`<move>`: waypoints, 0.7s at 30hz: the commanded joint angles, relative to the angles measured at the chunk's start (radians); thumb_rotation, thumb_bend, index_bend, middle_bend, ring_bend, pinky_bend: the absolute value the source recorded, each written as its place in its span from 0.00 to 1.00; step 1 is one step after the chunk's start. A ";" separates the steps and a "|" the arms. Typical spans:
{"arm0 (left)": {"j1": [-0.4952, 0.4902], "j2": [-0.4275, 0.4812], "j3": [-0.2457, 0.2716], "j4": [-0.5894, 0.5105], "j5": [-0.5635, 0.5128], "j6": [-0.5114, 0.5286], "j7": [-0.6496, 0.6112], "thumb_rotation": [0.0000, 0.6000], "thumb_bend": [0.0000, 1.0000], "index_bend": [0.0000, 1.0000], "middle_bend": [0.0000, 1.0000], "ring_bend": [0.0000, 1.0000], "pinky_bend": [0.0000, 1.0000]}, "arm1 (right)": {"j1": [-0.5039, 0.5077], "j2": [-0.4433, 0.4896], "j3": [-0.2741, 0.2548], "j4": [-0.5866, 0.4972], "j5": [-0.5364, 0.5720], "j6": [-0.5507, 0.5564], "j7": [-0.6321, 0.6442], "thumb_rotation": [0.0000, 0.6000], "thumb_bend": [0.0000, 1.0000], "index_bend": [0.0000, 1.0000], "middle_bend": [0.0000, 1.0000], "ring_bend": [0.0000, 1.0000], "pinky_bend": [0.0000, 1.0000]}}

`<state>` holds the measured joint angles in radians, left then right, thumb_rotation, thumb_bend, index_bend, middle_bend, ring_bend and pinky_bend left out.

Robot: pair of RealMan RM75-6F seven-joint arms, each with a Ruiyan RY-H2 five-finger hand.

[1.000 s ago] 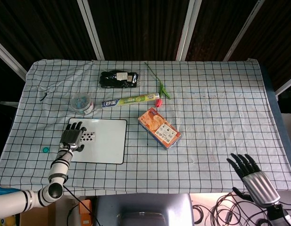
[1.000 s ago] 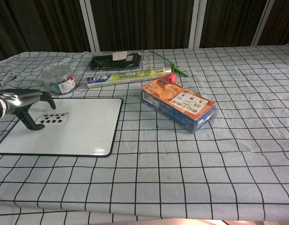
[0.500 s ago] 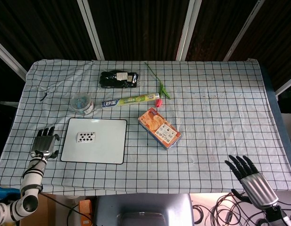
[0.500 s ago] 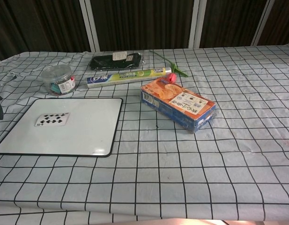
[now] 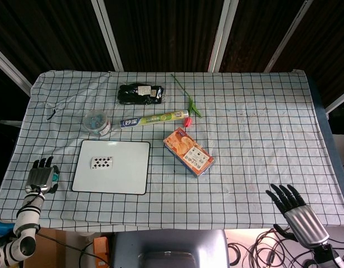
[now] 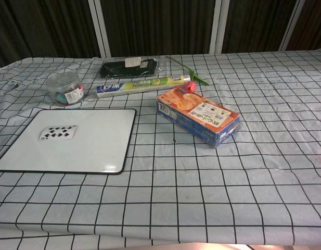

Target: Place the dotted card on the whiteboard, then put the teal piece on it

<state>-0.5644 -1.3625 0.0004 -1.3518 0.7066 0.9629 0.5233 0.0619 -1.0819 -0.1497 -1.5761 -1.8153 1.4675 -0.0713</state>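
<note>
The dotted card (image 5: 102, 162) (image 6: 57, 133) lies flat on the upper left part of the whiteboard (image 5: 127, 176) (image 6: 98, 153). My left hand (image 5: 40, 175) is at the table's front left edge, left of the board, fingers stretched away from me. A sliver of the teal piece (image 5: 54, 175) shows on the cloth at that hand's right side, touching or nearly touching it; nothing shows the hand holding it. My right hand (image 5: 296, 209) hovers with fingers spread off the front right corner, holding nothing. Neither hand appears in the chest view.
An orange snack box (image 5: 188, 151) (image 6: 197, 114) lies right of the board. Behind the board are a round plastic jar (image 5: 97, 122) (image 6: 64, 88), a long green-and-white box (image 5: 154, 118) (image 6: 141, 86), a black packet (image 5: 141, 93) (image 6: 129, 66) and a red flower (image 5: 189, 109) (image 6: 190, 83).
My left hand left the card on the whiteboard and drew back left and toward me, ending beside the teal piece. The right hand barely shifted.
</note>
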 commanded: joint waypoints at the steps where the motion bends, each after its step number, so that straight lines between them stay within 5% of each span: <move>1: 0.007 -0.011 -0.005 0.026 0.010 -0.017 -0.018 1.00 0.34 0.39 0.03 0.00 0.06 | 0.000 0.001 0.000 -0.001 0.000 0.000 0.001 1.00 0.17 0.00 0.00 0.00 0.00; 21: 0.020 -0.025 -0.033 0.108 0.007 -0.078 -0.047 1.00 0.34 0.44 0.05 0.00 0.06 | 0.000 -0.002 0.003 -0.003 0.006 -0.006 -0.009 1.00 0.17 0.00 0.00 0.00 0.00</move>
<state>-0.5452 -1.3875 -0.0321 -1.2445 0.7136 0.8857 0.4772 0.0617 -1.0841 -0.1468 -1.5794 -1.8090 1.4616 -0.0809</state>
